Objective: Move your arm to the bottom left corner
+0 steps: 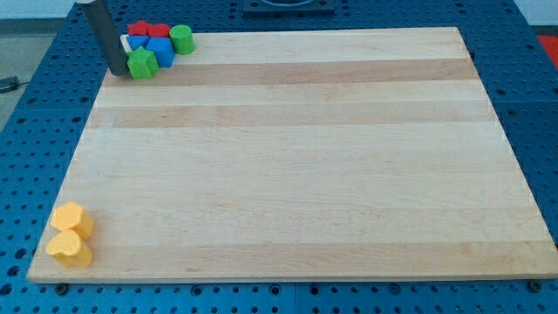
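My tip [117, 71] rests on the wooden board [288, 157] near its top left corner, just left of a green block [142, 64]. That block belongs to a tight cluster: two blue blocks [161, 51], a green cylinder [181, 39], and two red blocks [139, 30] [159, 30] behind them. A small white piece shows between the rod and the blue blocks. Two yellow blocks sit at the bottom left corner, one [71, 218] just above the other [70, 249]. The tip is far above them in the view.
The board lies on a blue perforated table [26, 174]. A dark fixture [288, 4] sits beyond the board's top edge.
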Available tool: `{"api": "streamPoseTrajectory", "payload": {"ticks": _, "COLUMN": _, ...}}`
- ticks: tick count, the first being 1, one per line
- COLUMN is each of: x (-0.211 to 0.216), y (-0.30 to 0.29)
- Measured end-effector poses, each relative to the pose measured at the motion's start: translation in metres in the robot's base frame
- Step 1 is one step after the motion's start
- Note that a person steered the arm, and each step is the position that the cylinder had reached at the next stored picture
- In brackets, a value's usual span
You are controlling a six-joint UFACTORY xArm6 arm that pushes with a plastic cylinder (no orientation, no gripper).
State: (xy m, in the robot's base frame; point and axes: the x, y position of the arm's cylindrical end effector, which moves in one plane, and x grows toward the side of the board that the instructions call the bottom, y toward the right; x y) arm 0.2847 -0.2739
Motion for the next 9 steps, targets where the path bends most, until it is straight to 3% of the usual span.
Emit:
{"api": "streamPoseTrajectory", "payload": {"ticks": 2, "x": 0.065, "y": 0.013}}
{"api": "streamPoseTrajectory", "payload": {"ticks": 4, "x": 0.149, "y": 0.114}}
{"api": "streamPoseTrajectory", "payload": {"ticks": 5, "x": 0.185, "y": 0.135}}
{"api": "streamPoseTrajectory", "payload": {"ticks": 8, "x": 0.31, "y": 0.138}}
{"api": "streamPoseTrajectory", "payload": {"ticks": 9, "x": 0.333, "y": 0.132}}
